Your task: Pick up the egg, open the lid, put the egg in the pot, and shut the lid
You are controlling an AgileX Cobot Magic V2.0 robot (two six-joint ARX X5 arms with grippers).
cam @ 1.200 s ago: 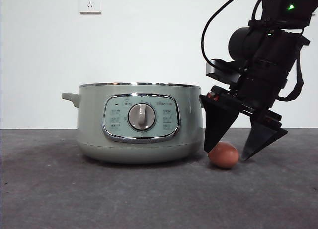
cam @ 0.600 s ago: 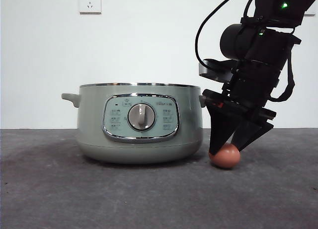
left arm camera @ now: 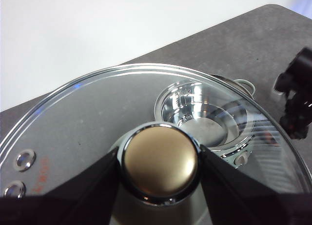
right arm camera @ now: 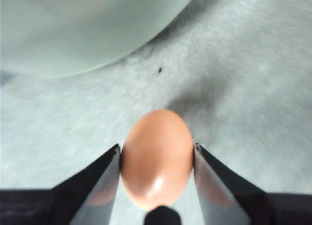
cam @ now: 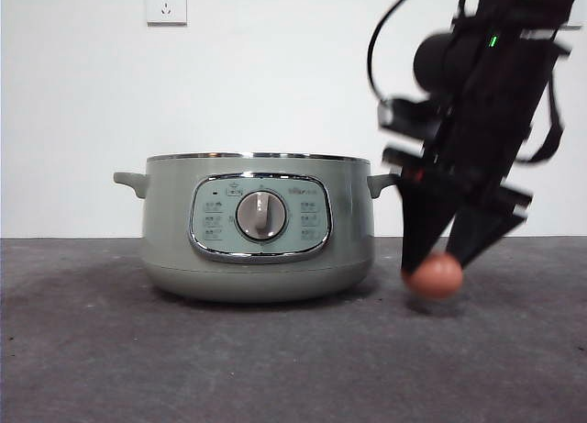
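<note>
Your right gripper (cam: 438, 274) has its two black jaws closed against the sides of the egg (cam: 436, 276), one jaw on each flank, as its wrist camera shows with the egg (right arm camera: 157, 159) filling the gap between them. From the front you see the egg just to one side of the pot (cam: 257, 228), near its base and beside one of the small side handles, not touching the pot. The egg looks blurred, with a faint shadow on the grey table (cam: 183, 359) under it; it seems to sit just clear of the surface, though you cannot be sure of the gap. The arm above it is large, dark and tilted, coming down from the top corner.

Your left gripper (left arm camera: 160, 161) sits at the round knob (left arm camera: 160, 165) of the lid (left arm camera: 73, 117), one jaw on each side of the knob and close against it. The glass lid with its chrome rim is held up off the pot, which stands open. The pot stands upright on the table, its dial (cam: 261, 216) facing the front camera. A white wall socket (cam: 166, 3) is on the wall behind.
</note>
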